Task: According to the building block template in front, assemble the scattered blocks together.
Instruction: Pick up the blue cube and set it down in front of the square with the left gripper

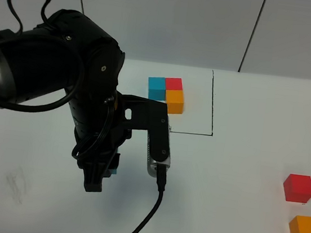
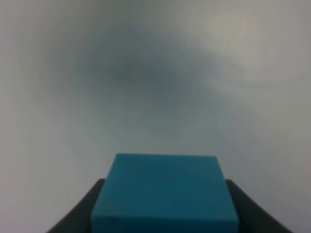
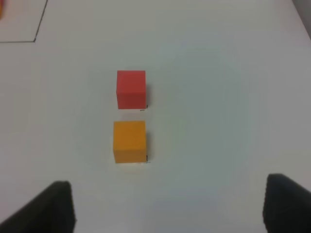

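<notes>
Left wrist view: left gripper [image 2: 164,213] clasps blue cube [image 2: 165,191] square-on, untilted.

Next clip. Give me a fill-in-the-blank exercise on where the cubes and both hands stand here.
1. The plain matte cube clamped in the left hand is ___.
2. The right hand hangs ___ over the loose red matte cube and orange matte cube.
3. In the black-framed L-shaped template of three joined cubes, the corner cube is ___.
Missing words: blue; open; red.
</notes>
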{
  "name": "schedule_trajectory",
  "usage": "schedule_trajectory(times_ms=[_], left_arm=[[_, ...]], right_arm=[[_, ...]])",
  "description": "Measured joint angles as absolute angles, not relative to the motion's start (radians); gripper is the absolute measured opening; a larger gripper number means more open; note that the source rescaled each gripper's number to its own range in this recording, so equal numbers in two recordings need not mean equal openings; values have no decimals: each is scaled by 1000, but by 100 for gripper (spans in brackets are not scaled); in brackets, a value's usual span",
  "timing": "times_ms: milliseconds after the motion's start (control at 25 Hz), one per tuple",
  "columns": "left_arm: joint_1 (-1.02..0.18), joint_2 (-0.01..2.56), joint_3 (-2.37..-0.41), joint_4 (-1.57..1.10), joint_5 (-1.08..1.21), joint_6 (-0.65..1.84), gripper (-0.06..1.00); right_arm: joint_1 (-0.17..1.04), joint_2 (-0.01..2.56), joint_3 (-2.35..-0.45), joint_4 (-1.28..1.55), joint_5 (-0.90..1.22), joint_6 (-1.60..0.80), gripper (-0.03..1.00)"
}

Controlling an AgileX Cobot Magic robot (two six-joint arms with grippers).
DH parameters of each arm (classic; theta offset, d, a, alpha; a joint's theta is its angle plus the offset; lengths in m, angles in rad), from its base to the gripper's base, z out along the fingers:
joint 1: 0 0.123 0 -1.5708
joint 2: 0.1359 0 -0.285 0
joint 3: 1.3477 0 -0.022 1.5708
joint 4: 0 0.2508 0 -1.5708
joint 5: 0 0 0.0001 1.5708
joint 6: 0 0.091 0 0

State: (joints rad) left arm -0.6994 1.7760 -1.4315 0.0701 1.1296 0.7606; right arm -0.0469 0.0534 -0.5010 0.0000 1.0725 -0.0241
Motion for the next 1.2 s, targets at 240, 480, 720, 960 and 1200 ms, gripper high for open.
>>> schedule_trajectory(times_ms=[240,480,720,960,1200], left_arm=[[-699,1822,-1431,70,1042,841,0],[-699,1857,-1428,100,950,859,0],[-662,1867,-1367,128,834,862,0],[-618,1898,-1359,92,804,908,0],[-618,1923,-1359,18,709,996,0]], right_arm=[[-47,53,-501,0,1073,-24,62],[-47,53,-501,0,1073,-24,62],[-47,53,-501,0,1073,-24,62],[-47,53,-501,0,1073,-24,62],[-47,53,-501,0,1073,-24,62]])
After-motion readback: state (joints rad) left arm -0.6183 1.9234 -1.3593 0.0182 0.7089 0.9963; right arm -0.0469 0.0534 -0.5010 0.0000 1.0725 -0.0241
